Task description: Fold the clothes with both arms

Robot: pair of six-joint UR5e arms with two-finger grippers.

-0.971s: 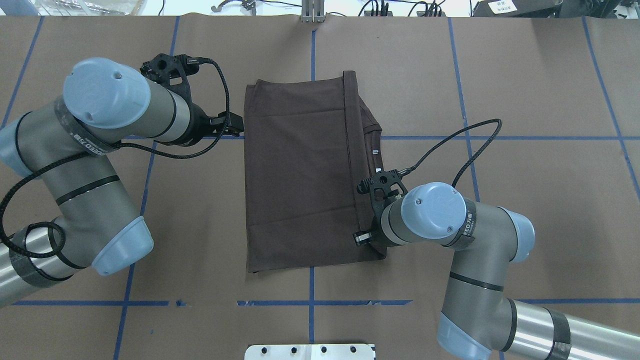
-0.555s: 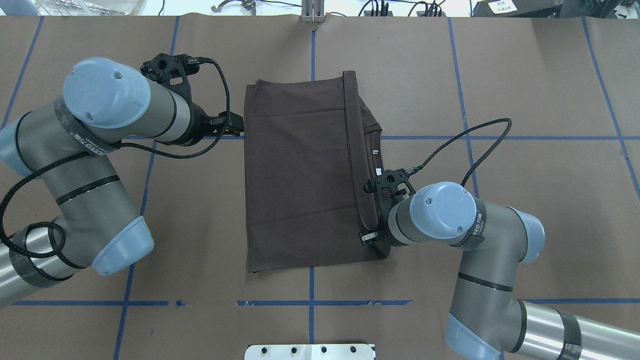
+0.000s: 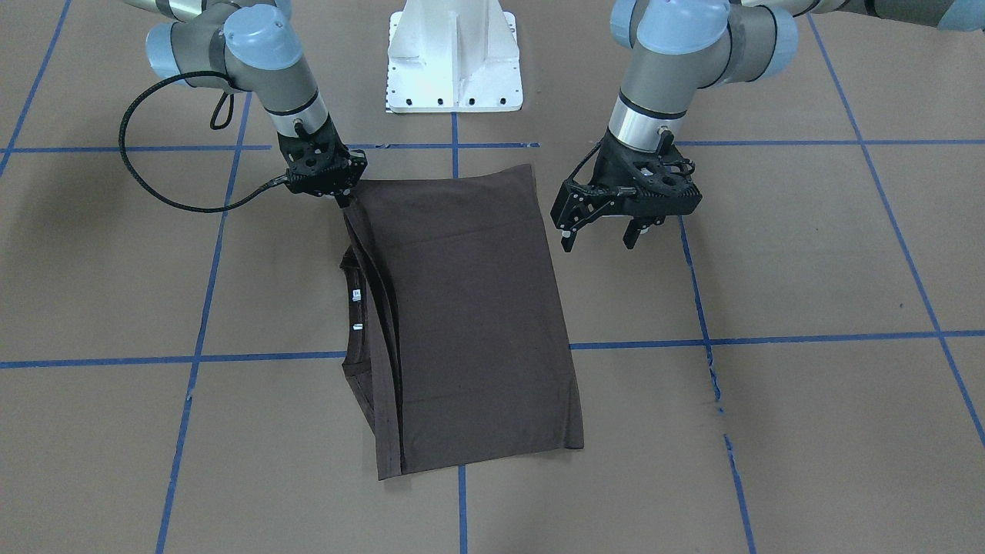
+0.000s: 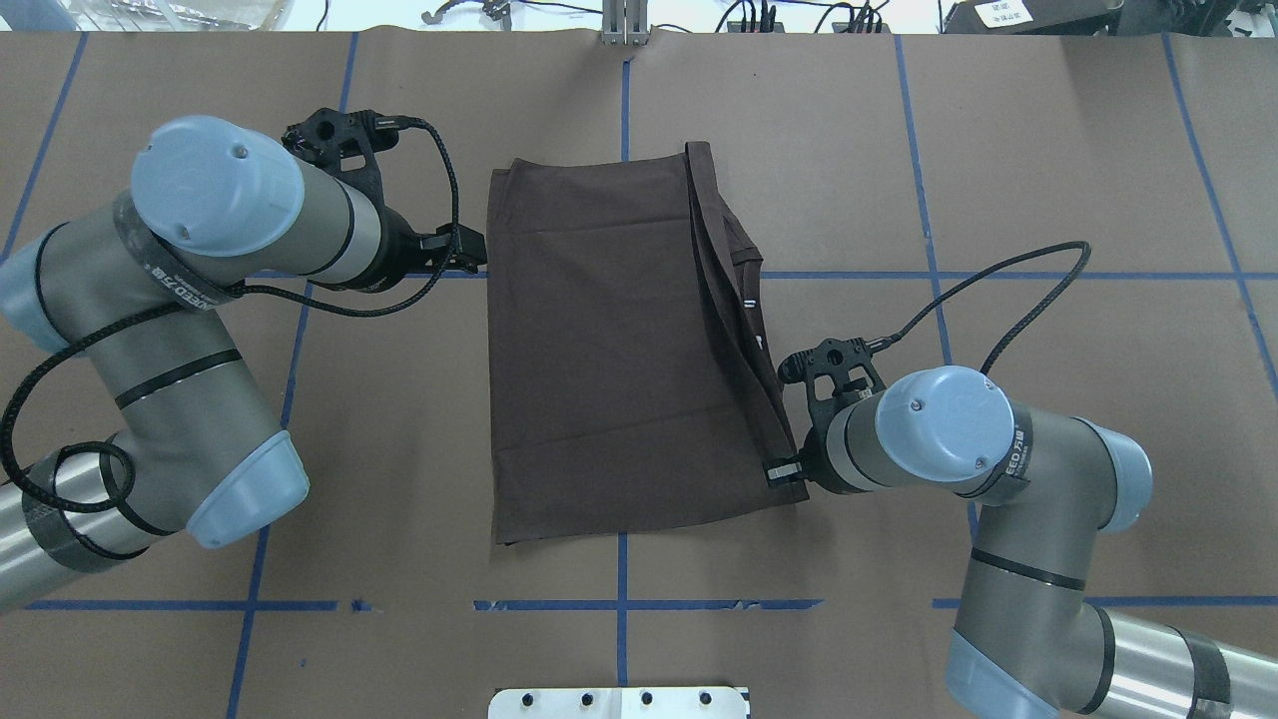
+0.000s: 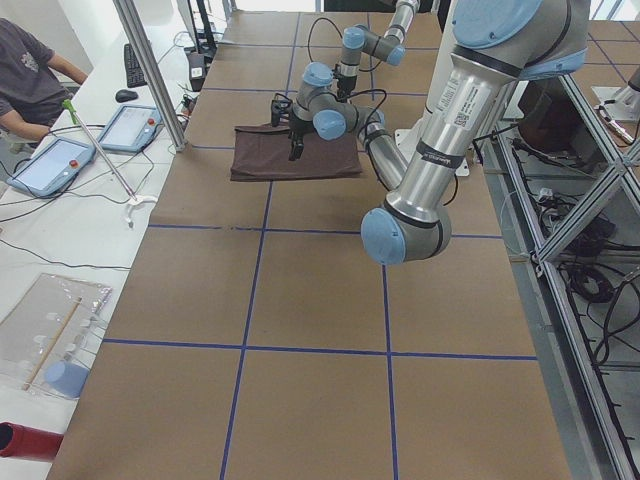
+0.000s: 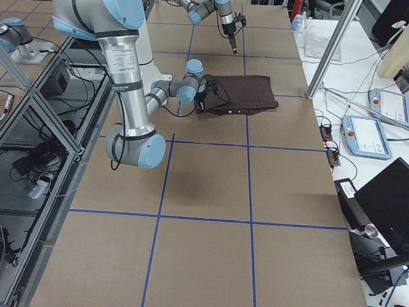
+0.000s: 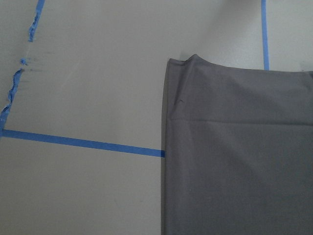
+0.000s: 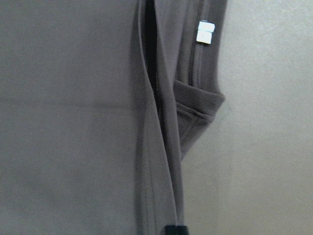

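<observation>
The dark brown T-shirt [image 4: 599, 340] lies folded lengthwise on the brown table, its collar and a white neck label [image 8: 205, 32] peeking out along its right side. My right gripper [image 3: 339, 197] is shut on the shirt's folded edge at the corner nearest the robot base, and the fabric rises in a ridge [image 8: 161, 147] toward it. In the overhead view that gripper [image 4: 785, 471] sits at the shirt's near right corner. My left gripper [image 3: 599, 235] hangs open just off the opposite edge [image 4: 475, 252], holding nothing. The left wrist view shows only the shirt [image 7: 234, 156] and table.
Blue tape lines [image 4: 624, 569] grid the table. The white pedestal base [image 3: 454, 61] stands at the robot's side of the shirt. A seated person [image 5: 30, 70] and tablets [image 5: 50, 165] are at a side bench beyond the table's far edge.
My right gripper has moved outward to the right, dragging the shirt's near right corner and folded edge with it, so the fold now slants. The left arm has hardly moved.
</observation>
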